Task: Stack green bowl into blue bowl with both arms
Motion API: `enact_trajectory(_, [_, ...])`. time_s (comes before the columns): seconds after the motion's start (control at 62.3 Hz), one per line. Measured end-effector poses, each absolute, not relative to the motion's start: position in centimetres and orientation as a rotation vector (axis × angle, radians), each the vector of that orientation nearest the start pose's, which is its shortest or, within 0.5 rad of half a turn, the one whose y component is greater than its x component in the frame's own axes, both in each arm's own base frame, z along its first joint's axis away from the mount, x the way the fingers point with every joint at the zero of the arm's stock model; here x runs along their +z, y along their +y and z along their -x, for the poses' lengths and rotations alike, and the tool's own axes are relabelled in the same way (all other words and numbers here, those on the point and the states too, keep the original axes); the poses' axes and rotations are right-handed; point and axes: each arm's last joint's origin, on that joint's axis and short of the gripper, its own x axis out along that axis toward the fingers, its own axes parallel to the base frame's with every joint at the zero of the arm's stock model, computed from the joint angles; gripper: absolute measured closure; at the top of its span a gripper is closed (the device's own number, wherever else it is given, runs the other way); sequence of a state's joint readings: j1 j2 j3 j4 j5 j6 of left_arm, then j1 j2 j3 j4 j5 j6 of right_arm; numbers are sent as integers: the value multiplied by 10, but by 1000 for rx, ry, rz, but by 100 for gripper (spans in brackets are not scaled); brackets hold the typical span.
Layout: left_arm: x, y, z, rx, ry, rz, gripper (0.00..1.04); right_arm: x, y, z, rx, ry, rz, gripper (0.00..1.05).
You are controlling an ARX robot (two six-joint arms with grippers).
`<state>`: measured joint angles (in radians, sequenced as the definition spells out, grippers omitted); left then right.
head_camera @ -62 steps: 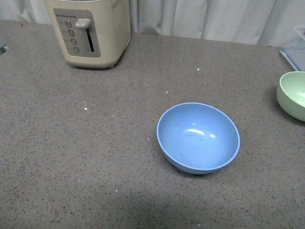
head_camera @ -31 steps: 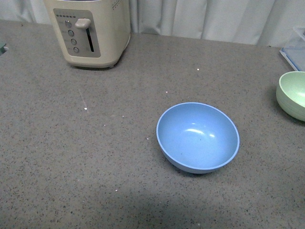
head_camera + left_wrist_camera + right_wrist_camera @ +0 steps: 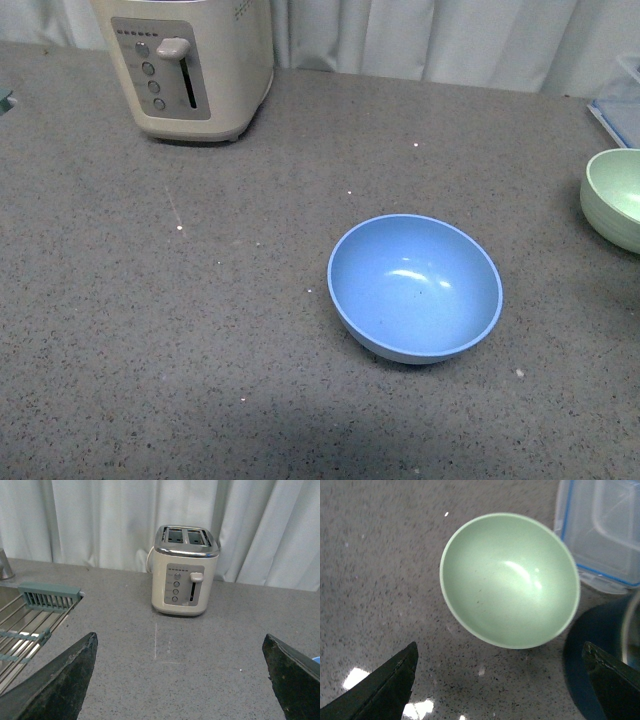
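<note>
Nothing of the stacking is done yet. The green bowl [image 3: 612,198] and the blue bowl [image 3: 415,288] are seen standing well apart on the grey counter [image 3: 150,330], each upright and empty. In the front view the blue bowl is placed a little to the 4 o'clock side of the middle. The green bowl is found at about 2 o'clock from it, cut by the edge of the picture. Neither arm is shown in that view.

The right gripper [image 3: 499,647] is held above the green bowl [image 3: 510,580] with its jaws spread wide and nothing between them. The bowl is not touched. This is judged to be the approach before a first grasp. Gripping, lifting, carrying across and lowering into the blue bowl are all left to do. The left gripper [image 3: 179,645] is also spread wide and empty. It is pointed toward the toaster [image 3: 185,572], away from both bowls, so its part in the task is not begun.

The green bowl is seen as round, pale mint and matte, with a thin rim and a soft highlight inside. Faint ridges can be made out on its outer wall in the front view. A clear container [image 3: 600,530] is set just beside it, so little room is judged to be left for a finger on that side.
</note>
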<state>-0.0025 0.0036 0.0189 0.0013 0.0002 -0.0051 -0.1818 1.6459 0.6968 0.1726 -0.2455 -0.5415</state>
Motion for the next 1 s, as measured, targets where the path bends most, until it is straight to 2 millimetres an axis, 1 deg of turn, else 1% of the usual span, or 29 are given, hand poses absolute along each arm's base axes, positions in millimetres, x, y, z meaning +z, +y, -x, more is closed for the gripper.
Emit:
enact_trajectory(0.161, [170, 0, -97, -3, -16, 5, 6, 125, -43, -321, 299, 749, 422, 9])
enact_trajectory(0.241, [170, 0, -97, -3, -16, 5, 6, 117, -41, -332, 312, 787, 447, 9])
enact_trajectory(0.321, [170, 0, -97, -3, -16, 5, 6, 104, -35, -343, 346, 814, 465, 9])
enact_trajectory(0.498, [170, 0, -97, -2, -16, 5, 6, 89, -28, -362, 390, 838, 482, 9])
enact_trajectory(0.69, [170, 0, -97, -3, -16, 5, 6, 82, -21, -374, 410, 856, 494, 9])
enact_trajectory(0.738, [170, 0, -97, -3, -16, 5, 6, 82, -20, -376, 415, 856, 499, 13])
enact_trajectory(0.754, [170, 0, -97, -3, -16, 5, 6, 81, -19, -377, 418, 856, 501, 17])
enact_trajectory(0.787, [170, 0, -97, -3, -16, 5, 6, 82, -18, -377, 420, 854, 503, 20])
enact_trajectory(0.803, [170, 0, -97, -3, -16, 5, 6, 82, -18, -378, 421, 853, 504, 23])
enact_trajectory(0.835, [170, 0, -97, -3, -16, 5, 6, 82, -17, -378, 422, 850, 506, 27])
enact_trajectory(0.995, [170, 0, -97, -3, -16, 5, 6, 84, -15, -380, 428, 844, 515, 52])
